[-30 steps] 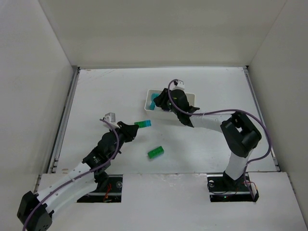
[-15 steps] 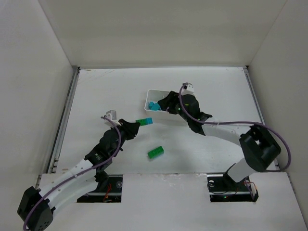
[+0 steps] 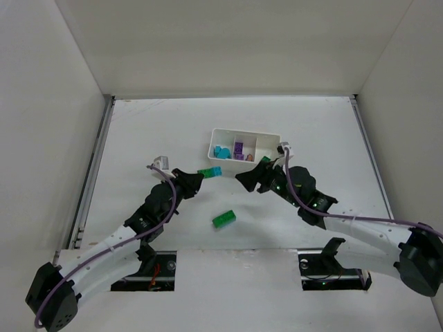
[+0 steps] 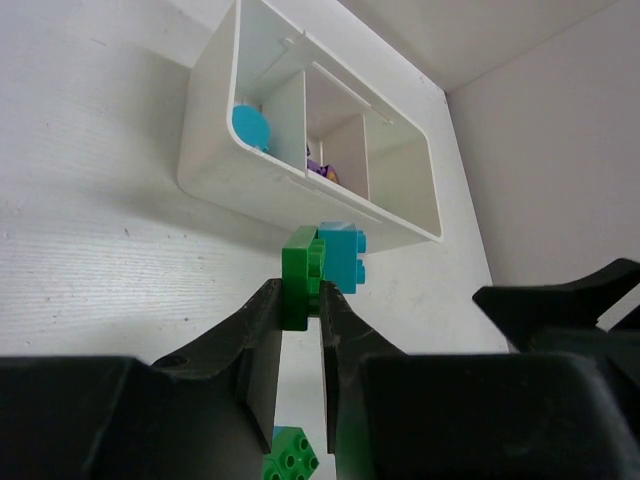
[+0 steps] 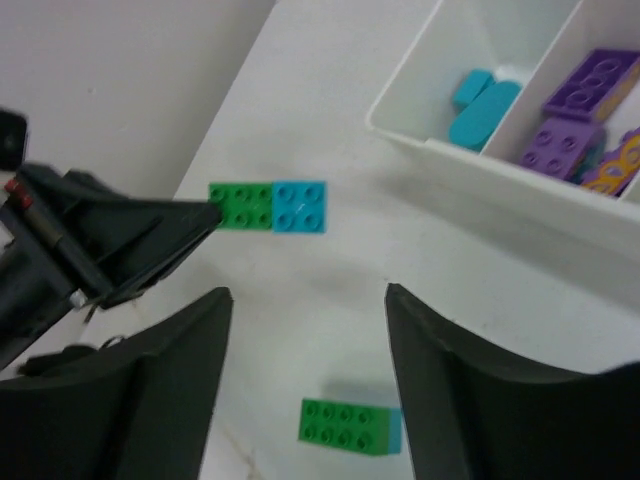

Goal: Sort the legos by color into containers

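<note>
My left gripper (image 3: 196, 179) is shut on the green half of a green-and-cyan joined lego (image 3: 209, 173), held well above the table; the left wrist view shows the green part (image 4: 299, 276) pinched between the jaws and the cyan part (image 4: 342, 258) sticking out beyond them. My right gripper (image 3: 243, 178) hangs open and empty to the right of that lego (image 5: 268, 206), jaws spread wide (image 5: 308, 292). A longer green lego (image 3: 223, 218) with a cyan end lies on the table, seen below the right jaws (image 5: 345, 424). The white tray (image 3: 246, 130) holds cyan legos (image 3: 221, 151) in its left container and purple legos (image 3: 239, 149) in the middle one.
White enclosure walls stand behind and on both sides of the table. A metal rail (image 3: 93, 173) runs along the left edge. The tray's right container (image 3: 267, 145) holds a green lego. A small patterned piece (image 5: 615, 165) lies beside the purple legos.
My right arm has pulled back from over the tray toward the near middle of the table, uncovering the tray. The left gripper has barely moved, still holding the joined lego.
</note>
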`<state>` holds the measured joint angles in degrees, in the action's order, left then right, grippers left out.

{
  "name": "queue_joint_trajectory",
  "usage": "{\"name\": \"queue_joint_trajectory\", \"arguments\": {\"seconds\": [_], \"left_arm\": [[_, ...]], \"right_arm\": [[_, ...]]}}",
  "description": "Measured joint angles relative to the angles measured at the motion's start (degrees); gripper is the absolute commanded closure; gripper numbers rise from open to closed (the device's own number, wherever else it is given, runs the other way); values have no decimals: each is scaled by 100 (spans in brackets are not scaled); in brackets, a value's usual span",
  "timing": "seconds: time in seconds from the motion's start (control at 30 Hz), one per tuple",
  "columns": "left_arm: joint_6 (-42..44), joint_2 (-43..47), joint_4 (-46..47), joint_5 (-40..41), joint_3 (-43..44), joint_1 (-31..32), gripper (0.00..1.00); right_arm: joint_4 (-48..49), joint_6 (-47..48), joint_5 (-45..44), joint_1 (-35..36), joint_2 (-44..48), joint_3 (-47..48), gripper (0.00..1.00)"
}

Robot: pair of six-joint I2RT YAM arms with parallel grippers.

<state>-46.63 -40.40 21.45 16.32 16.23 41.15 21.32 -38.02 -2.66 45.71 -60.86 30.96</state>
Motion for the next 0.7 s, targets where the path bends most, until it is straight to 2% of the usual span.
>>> {"name": "queue_joint_trajectory", "arguments": {"seconds": [0.07, 0.27, 0.6, 0.7], "left_arm": [[-20, -37, 17, -15, 31, 0, 91], [-87, -68, 118, -46, 35, 11, 91], [-190, -74, 240, -120, 35, 120, 91], [-208, -74, 258, -129, 33, 197, 91]], "right_arm": [[-37, 83, 83, 212, 160, -94, 20], [-76, 315, 264, 538, 179, -122, 19], [-22, 374, 448, 540, -789, 131, 18], [33, 376, 459, 535, -946, 299, 21]]}}
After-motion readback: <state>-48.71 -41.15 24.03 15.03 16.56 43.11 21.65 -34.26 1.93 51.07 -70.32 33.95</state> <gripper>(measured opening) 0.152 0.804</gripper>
